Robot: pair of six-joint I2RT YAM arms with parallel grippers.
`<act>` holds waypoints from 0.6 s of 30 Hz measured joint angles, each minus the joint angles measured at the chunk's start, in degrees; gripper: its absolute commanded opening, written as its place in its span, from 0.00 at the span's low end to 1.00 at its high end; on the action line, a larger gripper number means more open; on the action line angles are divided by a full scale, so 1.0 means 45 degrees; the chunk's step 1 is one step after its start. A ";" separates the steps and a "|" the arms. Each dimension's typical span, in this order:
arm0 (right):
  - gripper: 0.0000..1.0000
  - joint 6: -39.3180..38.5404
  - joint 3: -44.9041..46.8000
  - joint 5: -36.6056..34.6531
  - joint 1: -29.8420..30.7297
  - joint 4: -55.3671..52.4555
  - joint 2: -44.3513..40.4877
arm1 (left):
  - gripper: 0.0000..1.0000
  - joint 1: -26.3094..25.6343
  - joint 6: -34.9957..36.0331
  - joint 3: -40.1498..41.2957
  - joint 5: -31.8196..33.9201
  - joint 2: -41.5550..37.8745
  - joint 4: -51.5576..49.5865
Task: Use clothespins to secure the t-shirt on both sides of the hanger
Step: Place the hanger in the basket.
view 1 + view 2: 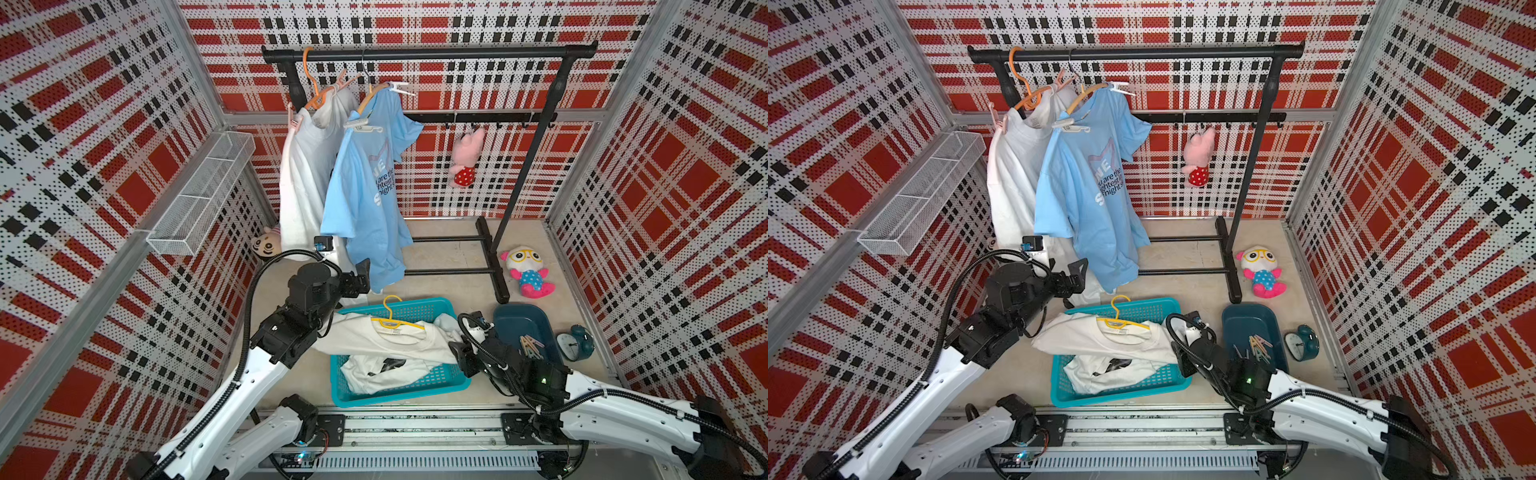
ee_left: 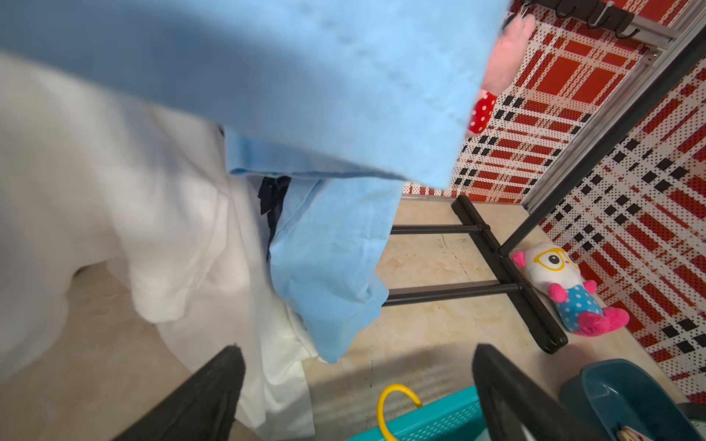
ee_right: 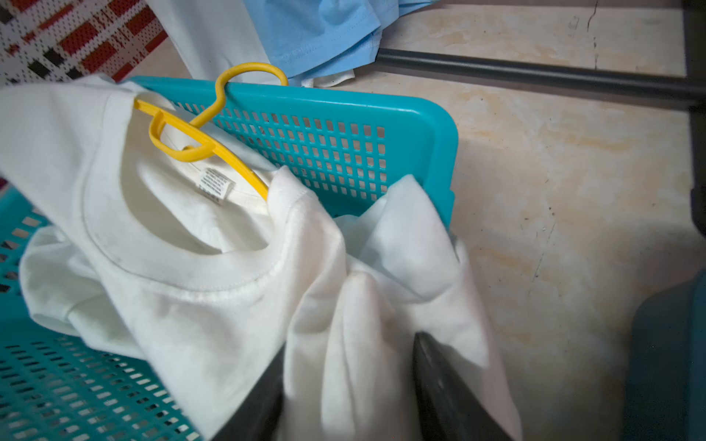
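The shirt (image 1: 374, 334) on its hanger (image 1: 398, 323) drapes over the basket (image 1: 399, 397), shoulders reachable for pinning. The clothespins (image 1: 530, 345) sit in the tray (image 1: 515, 320) beside the basket. The right tool (image 3: 349, 351) stands half-spread around a shirt fold; the left tool (image 2: 357, 347) is spread wide, empty.

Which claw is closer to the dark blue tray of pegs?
Right. The right gripper is beside the dark blue tray, at the basket's corner; the left gripper is farther off, by the hanging blue shirt.
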State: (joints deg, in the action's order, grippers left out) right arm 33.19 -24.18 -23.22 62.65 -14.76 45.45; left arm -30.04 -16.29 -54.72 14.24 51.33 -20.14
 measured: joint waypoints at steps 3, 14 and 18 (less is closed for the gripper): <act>0.70 -0.0078 -0.0102 -0.0311 0.0015 -0.0175 -0.0019 | 0.96 0.0000 -0.0034 0.0097 0.0010 -0.0005 -0.0005; 0.98 0.0947 -0.2118 -0.2521 0.0000 -0.1763 -0.0597 | 0.97 -0.0005 -0.0039 0.0306 0.0039 0.0452 -0.0005; 0.92 0.2390 -0.3410 -0.2851 -0.1054 -0.3206 -0.0107 | 0.97 -0.0005 -0.0039 0.0335 0.0019 0.0520 0.0049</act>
State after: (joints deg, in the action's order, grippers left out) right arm 43.94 -39.53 -36.05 57.91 -29.19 44.97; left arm -30.06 -16.47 -53.21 14.33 53.67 -19.92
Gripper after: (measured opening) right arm 0.952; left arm 0.969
